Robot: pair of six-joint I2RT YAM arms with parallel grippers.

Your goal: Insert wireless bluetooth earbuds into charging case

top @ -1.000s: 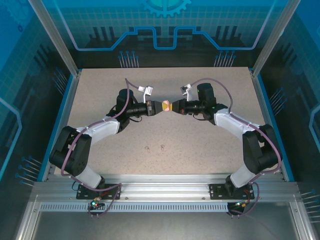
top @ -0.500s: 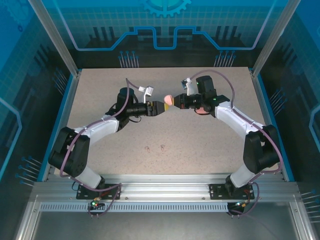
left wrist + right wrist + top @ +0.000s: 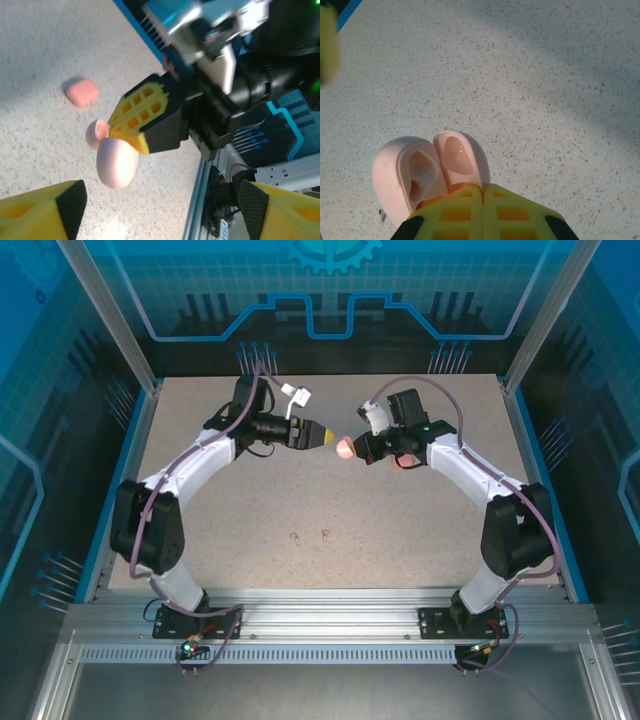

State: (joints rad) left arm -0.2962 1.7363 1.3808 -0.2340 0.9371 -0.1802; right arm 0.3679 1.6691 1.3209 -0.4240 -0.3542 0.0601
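Right pincer (image 3: 482,192) clamps the glossy pink clamshell charging case (image 3: 425,170), lid agape above the speckled tabletop (image 3: 545,75), presumably to present its wells; left pincer (image 3: 325,436) wide, empty, just beside (pale stemmed earbuds (image 3: 296,538) lie well apart from both).

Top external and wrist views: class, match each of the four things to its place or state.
Things:
1 left end effector
2 right end effector
3 closed case
4 earbuds

Places or states:
A tiny, on the table near its front edge
B shut on the open case
C open, holding nothing
D pink, lying on the table beside the right arm

Pairs: 1-C, 2-B, 3-D, 4-A.
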